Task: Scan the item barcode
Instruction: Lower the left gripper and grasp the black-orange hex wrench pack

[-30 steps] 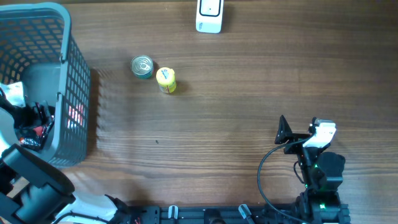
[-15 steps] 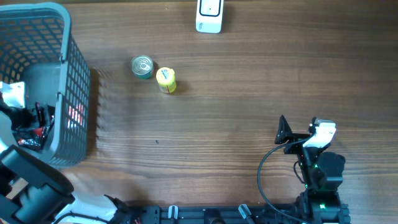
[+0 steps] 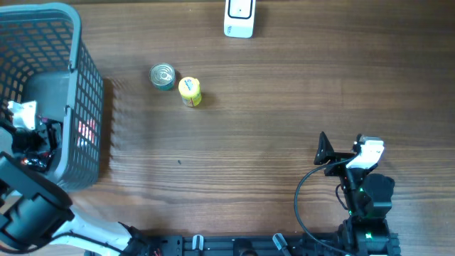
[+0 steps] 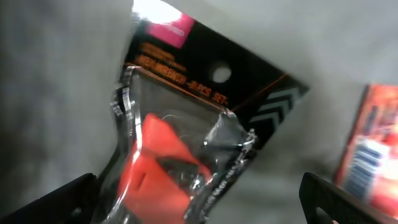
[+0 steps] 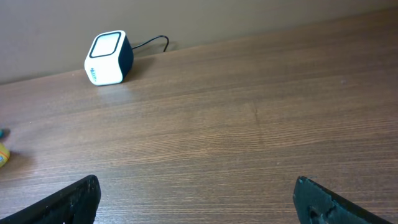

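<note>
The left gripper (image 4: 199, 202) stands with its jaws spread wide, one dark fingertip (image 4: 59, 200) at each lower corner of the wrist view and nothing clamped between them. Right under the gap lies a blister pack (image 4: 186, 118): a black card with orange print, a hang hole and a pink corner label, and an orange object under a crinkled clear bubble. The wrist view is blurred, so I cannot tell whether the fingertips touch the pack or hang just above it. Just beside the pack, toward the right edge of that view, lies a red packet (image 4: 373, 149), also blurred, and both rest on the grey floor of the basket (image 3: 78, 85), a grey mesh one at the table's (image 3: 284, 107) left end. The right gripper (image 5: 199, 202) is likewise spread wide and empty, low over bare wood near the front right of the table. Well apart from both arms, at the far edge, stands the white scanner (image 3: 239, 18), its window upward and a black cable (image 5: 152, 42) trailing behind it. Between basket and scanner a small can (image 3: 163, 76) stands upright, with a yellow tub (image 3: 190, 92) upright just beside it.
</note>
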Controlling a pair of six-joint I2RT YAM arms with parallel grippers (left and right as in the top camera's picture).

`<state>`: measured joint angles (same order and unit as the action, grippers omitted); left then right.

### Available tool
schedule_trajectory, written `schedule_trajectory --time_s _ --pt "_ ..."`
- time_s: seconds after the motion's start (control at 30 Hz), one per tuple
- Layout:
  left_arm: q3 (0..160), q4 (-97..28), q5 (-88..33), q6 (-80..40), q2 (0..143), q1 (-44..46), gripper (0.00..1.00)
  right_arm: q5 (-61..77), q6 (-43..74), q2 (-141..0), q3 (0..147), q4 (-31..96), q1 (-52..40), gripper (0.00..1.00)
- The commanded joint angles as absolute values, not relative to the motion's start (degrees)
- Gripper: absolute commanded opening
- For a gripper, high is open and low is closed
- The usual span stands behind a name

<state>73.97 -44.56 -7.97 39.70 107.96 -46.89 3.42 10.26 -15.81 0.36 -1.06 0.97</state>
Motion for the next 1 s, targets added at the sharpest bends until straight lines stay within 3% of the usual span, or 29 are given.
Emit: schedule_trajectory --time_s 0.0,0.23,0.3,0.4,0.47,0.5,0.57,0.97 --pt "73.71 -43.99 -5.02 45.6 109.21 -47.16 1.0 3.49 10.46 -15.92 0.3 -1.21 1.26 1.0" --pt "73.71 -40.71 -3.92 46.37 109.21 -47.16 0.98 3.49 10.48 -15.92 0.3 -1.19 1.26 1.0" --pt "73.71 -40.66 -3.6 47.86 109.21 -47.16 0.83 3.49 10.48 -15.92 0.3 -1.19 1.26 1.0" --pt "73.71 -40.45 -2.92 47.81 109.21 -47.16 0.78 3.49 10.46 -15.92 0.3 -1.21 1.26 1.0" --pt "73.71 -40.47 -2.94 47.81 109.21 -47.16 0.79 3.49 10.48 -15.92 0.32 -1.23 1.26 1.0" --pt "73.71 -40.47 -2.94 47.79 109.21 -47.16 0.89 3.49 10.46 -15.92 0.3 -1.23 1.26 1.0" --pt "73.71 -40.45 -2.94 47.79 109.3 -47.16 0.99 3.49 10.5 -15.92 0.3 -1.26 1.26 1.0" --pt "73.71 -40.58 -2.9 47.79 113.21 -47.16 0.93 3.44 10.48 -15.92 0.3 -1.26 1.26 1.0"
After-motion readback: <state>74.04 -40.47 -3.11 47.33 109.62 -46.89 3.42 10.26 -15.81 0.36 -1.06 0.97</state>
